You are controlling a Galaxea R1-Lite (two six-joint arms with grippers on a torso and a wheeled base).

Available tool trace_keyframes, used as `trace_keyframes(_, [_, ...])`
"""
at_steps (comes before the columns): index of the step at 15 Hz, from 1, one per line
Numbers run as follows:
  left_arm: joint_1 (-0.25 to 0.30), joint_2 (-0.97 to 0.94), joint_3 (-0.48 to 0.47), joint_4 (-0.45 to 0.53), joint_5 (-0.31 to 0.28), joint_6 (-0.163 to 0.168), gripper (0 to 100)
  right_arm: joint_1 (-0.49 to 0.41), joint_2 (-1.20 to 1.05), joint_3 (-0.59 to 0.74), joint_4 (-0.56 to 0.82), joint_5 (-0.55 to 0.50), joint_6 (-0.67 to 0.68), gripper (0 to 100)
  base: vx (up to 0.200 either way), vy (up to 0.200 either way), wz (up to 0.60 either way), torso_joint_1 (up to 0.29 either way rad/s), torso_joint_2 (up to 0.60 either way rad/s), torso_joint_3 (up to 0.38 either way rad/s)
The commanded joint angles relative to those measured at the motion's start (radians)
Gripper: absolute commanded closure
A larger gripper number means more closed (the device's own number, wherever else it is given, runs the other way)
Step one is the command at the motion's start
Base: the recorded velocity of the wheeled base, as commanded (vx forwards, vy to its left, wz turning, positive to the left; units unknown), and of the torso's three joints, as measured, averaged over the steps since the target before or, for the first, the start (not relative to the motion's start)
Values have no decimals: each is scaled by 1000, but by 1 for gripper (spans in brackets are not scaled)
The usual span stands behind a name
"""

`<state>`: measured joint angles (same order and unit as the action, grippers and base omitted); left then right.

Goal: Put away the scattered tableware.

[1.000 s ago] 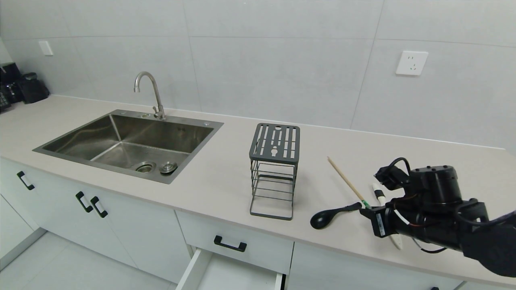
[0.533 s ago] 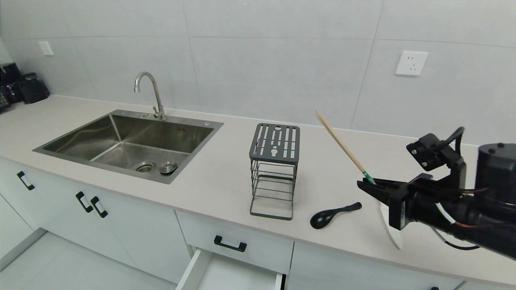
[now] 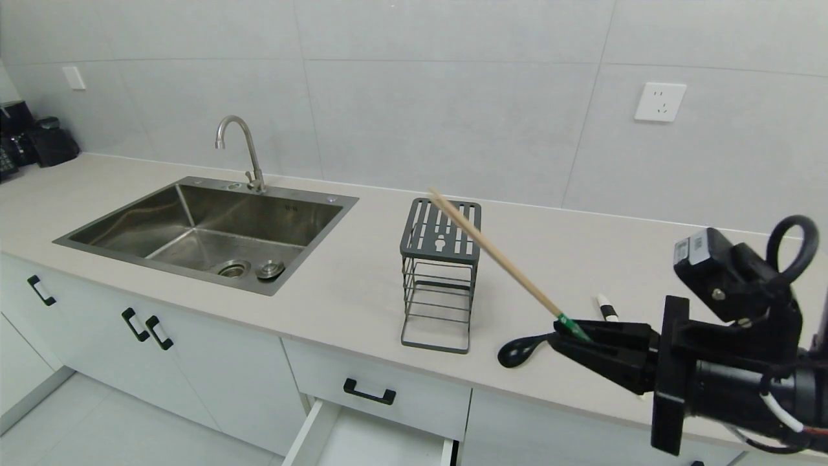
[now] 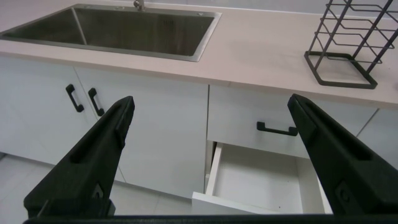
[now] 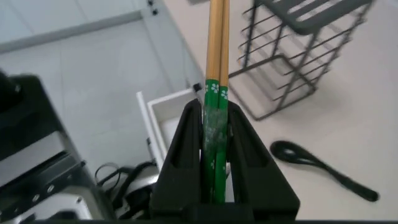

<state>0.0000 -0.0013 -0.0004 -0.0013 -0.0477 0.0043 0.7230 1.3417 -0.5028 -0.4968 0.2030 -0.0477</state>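
Observation:
My right gripper (image 3: 569, 336) hangs above the counter's front edge, shut on a pair of wooden chopsticks (image 3: 495, 257) with green ends; the sticks slant up and left over the rack. In the right wrist view the chopsticks (image 5: 216, 74) run straight out from between the fingers (image 5: 181, 155). A black spoon (image 3: 521, 349) lies on the counter just beside the gripper, also seen as the black spoon (image 5: 323, 168). A white utensil handle (image 3: 606, 307) lies behind the gripper. My left gripper (image 4: 211, 162) is open, held higher than the counter top, facing the cabinets.
A dark wire rack (image 3: 440, 272) stands mid-counter, right of the steel sink (image 3: 207, 230) and its faucet (image 3: 239, 149). Below the rack a white drawer (image 4: 261, 180) is pulled open. A wall socket (image 3: 660, 101) is at the back right.
The right gripper picked the chopsticks off the counter, lifted them, then turned, tips now pointing left over the rack. The spoon stayed put.

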Motion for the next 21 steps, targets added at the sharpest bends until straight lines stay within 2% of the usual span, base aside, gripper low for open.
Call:
trace_keyframes(1, [2,1,0,0,0,0,0,70,33,-80,96,0,-20,100,0,0,0,0,0,0])
trace_keyframes(2, [0,1,0,0,0,0,0,135,79,-118,169,-10,-37,100,0,0,0,0,0,0])
trace_keyframes(5, [0,1,0,0,0,0,0,239,185,-126,173,-17,-35,100,0,0,0,0,0,0])
trace_keyframes(9, [0,1,0,0,0,0,0,262,359,-118,98,-89,-18,100,0,0,0,0,0,0])
trace_keyframes(11, [0,1,-1,0,0,0,0,282,422,-129,20,-89,65,100,0,0,0,0,0,0])
trace_keyframes(13, [0,1,-1,0,0,0,0,282,475,-161,-43,-79,81,100,0,0,0,0,0,0])
trace_keyframes(18, [2,1,0,0,0,0,0,302,542,-241,-43,-79,71,100,0,0,0,0,0,0])
trace_keyframes(21, [0,1,-1,0,0,0,0,320,579,-249,-43,-79,15,100,0,0,0,0,0,0])
